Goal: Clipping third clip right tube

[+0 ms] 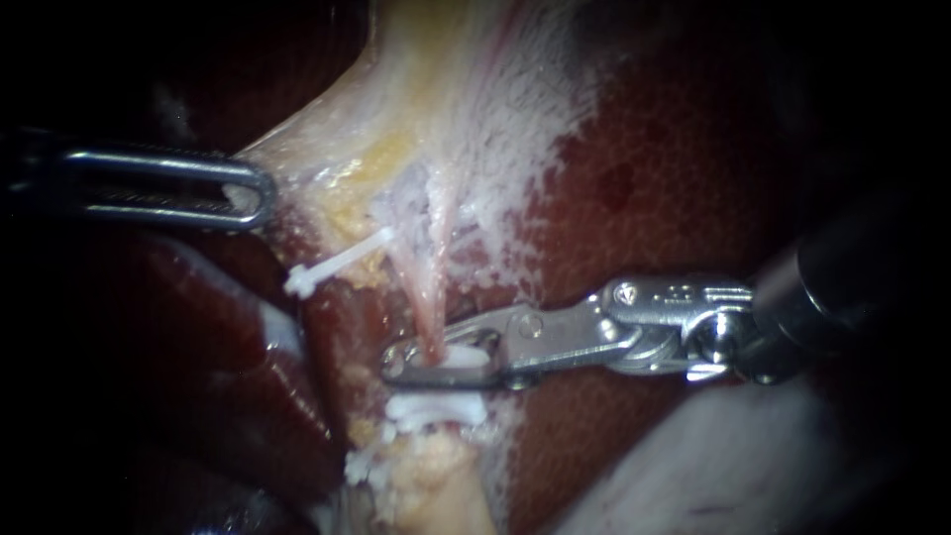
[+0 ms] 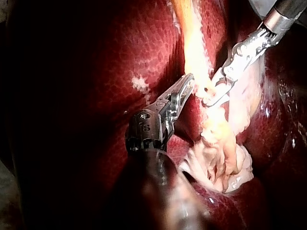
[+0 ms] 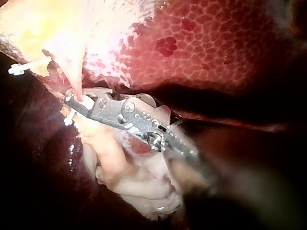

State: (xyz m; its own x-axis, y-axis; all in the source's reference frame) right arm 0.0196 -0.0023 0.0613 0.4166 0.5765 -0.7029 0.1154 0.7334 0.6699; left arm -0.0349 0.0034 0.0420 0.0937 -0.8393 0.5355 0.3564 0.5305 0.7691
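The right instrument comes in over the dark red liver, and its jaws are clenched on a white clip; this clip sits across the right tube, a thin pink strand that runs down from the pale tissue and passes between the jaws; just below the jaws a lower clip lies across the same strand, near the white clip but apart from it; an upper clip stands well apart, up and to the left, at the yellowish edge of the pale tissue; which strand it holds cannot be told. The left instrument has its jaws closed on the left edge of the pale tissue and grasps it; in the left wrist view the tips of the two instruments are near each other, on two sides of the pale band, not touching.
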